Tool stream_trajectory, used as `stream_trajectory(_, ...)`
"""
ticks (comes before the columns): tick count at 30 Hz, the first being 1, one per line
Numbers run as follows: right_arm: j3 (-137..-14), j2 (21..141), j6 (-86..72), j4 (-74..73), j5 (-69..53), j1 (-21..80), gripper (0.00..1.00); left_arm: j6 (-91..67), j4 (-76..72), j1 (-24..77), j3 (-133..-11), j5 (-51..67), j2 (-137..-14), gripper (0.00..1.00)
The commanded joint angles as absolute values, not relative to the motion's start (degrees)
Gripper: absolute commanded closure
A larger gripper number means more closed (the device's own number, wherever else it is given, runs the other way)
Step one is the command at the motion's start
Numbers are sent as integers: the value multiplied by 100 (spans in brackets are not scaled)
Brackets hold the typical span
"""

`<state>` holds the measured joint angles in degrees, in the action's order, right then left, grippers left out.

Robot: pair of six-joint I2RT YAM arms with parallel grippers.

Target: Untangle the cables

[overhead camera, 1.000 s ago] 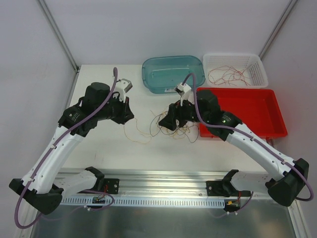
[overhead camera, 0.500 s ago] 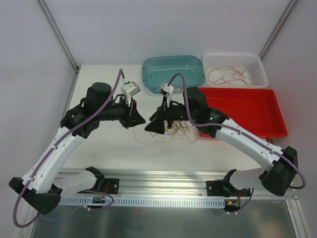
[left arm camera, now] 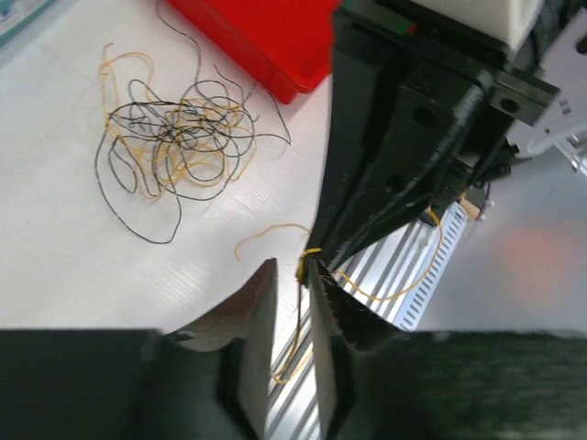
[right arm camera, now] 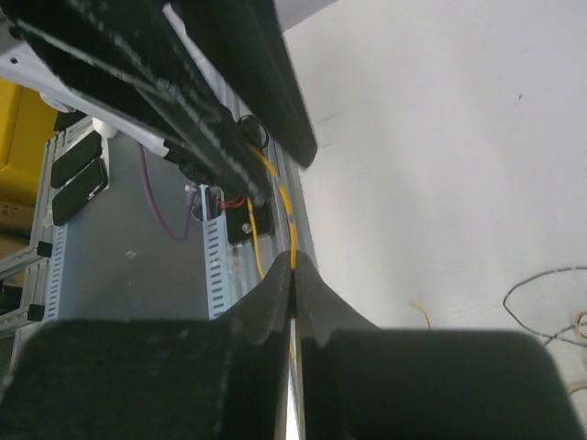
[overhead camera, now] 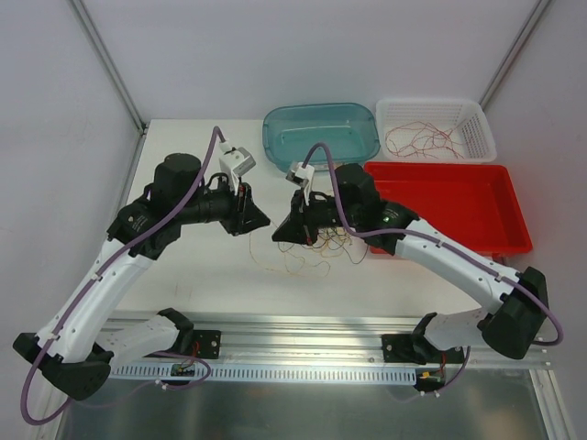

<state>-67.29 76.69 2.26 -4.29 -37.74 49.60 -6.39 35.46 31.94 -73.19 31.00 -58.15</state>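
The cables lie as a tangle (overhead camera: 328, 240) of thin yellow and dark wires on the white table, also seen in the left wrist view as the tangle (left arm camera: 179, 137). One yellow cable (left arm camera: 298, 266) hangs free of it at both grippers. My right gripper (overhead camera: 275, 236) is shut on this yellow cable (right arm camera: 292, 234), and its jaws (right arm camera: 292, 268) are pressed together. My left gripper (overhead camera: 265, 223) meets it tip to tip. The left gripper (left arm camera: 292, 270) stands slightly open, with the yellow cable running loose through the gap.
A teal bin (overhead camera: 275, 137) and a white basket (overhead camera: 481, 137) with red-brown wires stand at the back. A red tray (overhead camera: 514, 234) lies to the right, close behind the tangle. A metal rail (overhead camera: 303, 335) runs along the near edge.
Both grippers moved toward each other and now meet tip to tip. The right gripper went from open to shut on the yellow cable. The left jaws parted slightly.
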Motion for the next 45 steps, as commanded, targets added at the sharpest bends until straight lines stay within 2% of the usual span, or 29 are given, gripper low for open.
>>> stream_trajectory(1,-6952,7199,588,-878,-3560,4957,99,-887,3270,3252,-7260,2471,-5695,77)
stream_trajectory(2,-6926,7129,615,-966,-3429,4905,99,-975,3226,3252,-7251,2409,-5687,70)
stream_trajectory(3,-6900,7058,615,-1123,-3367,4869,99,-1019,3199,3243,-7260,2339,-5669,53)
stream_trajectory(6,-6847,6777,589,-1440,-3147,4615,99,-1195,3147,3252,-7304,2005,-5477,20)
stream_trajectory(8,-6847,6487,589,-1634,-2893,4360,99,-1291,3112,3252,-7304,1619,-5336,13)
stream_trajectory(9,-6873,6399,598,-1861,-2805,4246,99,-1301,3094,3243,-7278,1504,-5196,5)
stream_trajectory(11,-6934,6065,598,-2117,-2559,3860,99,-1327,3068,3252,-7225,1118,-5046,1)
stream_trajectory(15,-7381,5634,615,-3029,-1909,3095,99,-1380,3015,3252,-6883,327,-4659,1)
stream_trajectory(17,-7619,5529,501,-3565,-1119,2673,99,-1415,3006,3252,-6698,-251,-4571,1)
stream_trajectory(22,-7718,5344,27,-3903,-54,1436,99,-1442,2980,3243,-5942,-1317,-4368,1)
stream_trajectory(30,-7102,5756,-1220,-3042,-184,-148,99,-976,2163,3243,-4617,-2311,-4079,1)
stream_trajectory(33,-6786,6064,-1755,-2489,-220,-885,99,-844,1794,3243,-4238,-2355,-4034,1)
stream_trajectory(40,-6399,7074,-2504,-1644,-316,-1810,99,-695,1758,3226,-4114,-2083,-4034,1)
stream_trajectory(42,-6407,7433,-2592,-1530,-316,-1976,95,-633,1767,3234,-4096,-2127,-4069,1)
stream_trajectory(43,-6416,7540,-2654,-1529,-290,-2021,86,-589,1758,3226,-4070,-2118,-4052,1)
stream_trajectory(45,-6451,7838,-2672,-1494,-299,-2170,76,-571,1767,3226,-4043,-2083,-4034,1)
